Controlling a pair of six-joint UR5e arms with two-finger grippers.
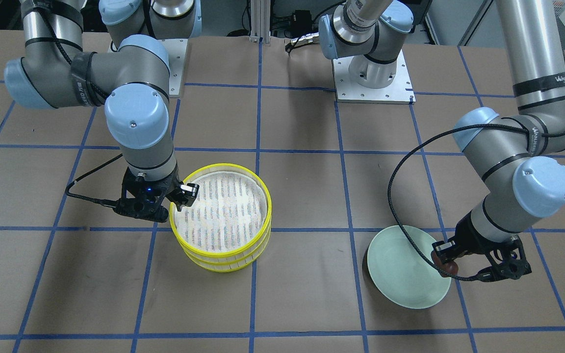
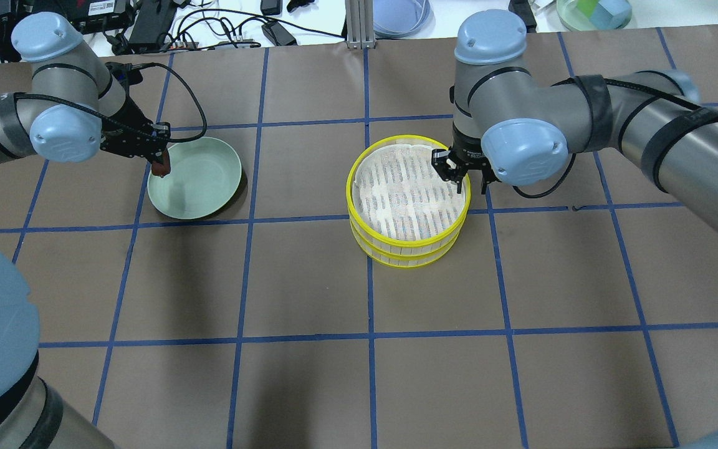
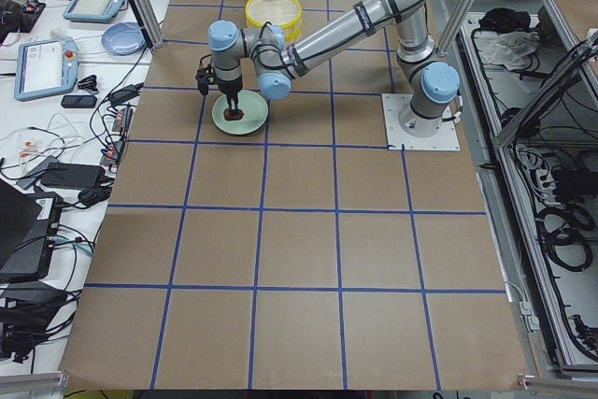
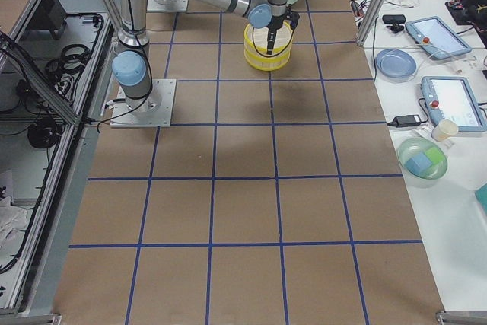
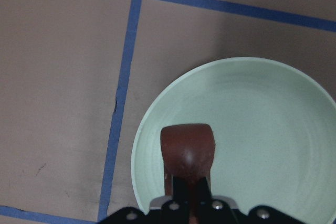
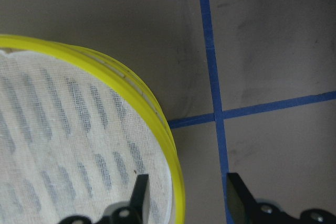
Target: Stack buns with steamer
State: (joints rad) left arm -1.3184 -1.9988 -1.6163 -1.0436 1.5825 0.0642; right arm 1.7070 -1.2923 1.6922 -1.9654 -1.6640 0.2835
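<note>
Left claw (image 5: 187,184) is pinched on the dark bun (image 5: 187,150), just inside the green plate's (image 5: 262,108) rim. The steamer (image 2: 406,249) sits well off toward the robot's right, nearer the right claw (image 6: 185,192) (spread, straddling its rim). Count on the surface (image 2: 309,280): one bun showing, one plate, seemingly two stacked yellow tiers.

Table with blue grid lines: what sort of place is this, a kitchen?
Likely a robotics lab, not a kitchen: robot arms bolted to a taped-grid table, with control tablets and cables on side benches.
</note>
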